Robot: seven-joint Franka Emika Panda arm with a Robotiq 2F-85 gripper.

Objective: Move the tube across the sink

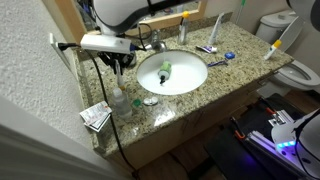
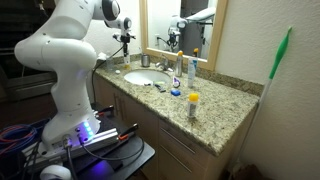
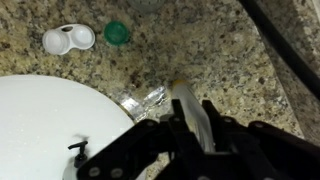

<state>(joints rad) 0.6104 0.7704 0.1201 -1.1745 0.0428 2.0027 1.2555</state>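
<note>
In the wrist view my gripper is opening around a pale, cream-coloured tube, which stands up between the two black fingers. It hangs over the speckled granite counter, just beside the rim of the white sink. In both exterior views the gripper is above the counter at one end of the sink. The tube is visible there below the fingers.
A white contact lens case and a green cap lie near the gripper. A green item sits in the basin. A faucet, toothbrushes, small bottles and a paper packet stand around.
</note>
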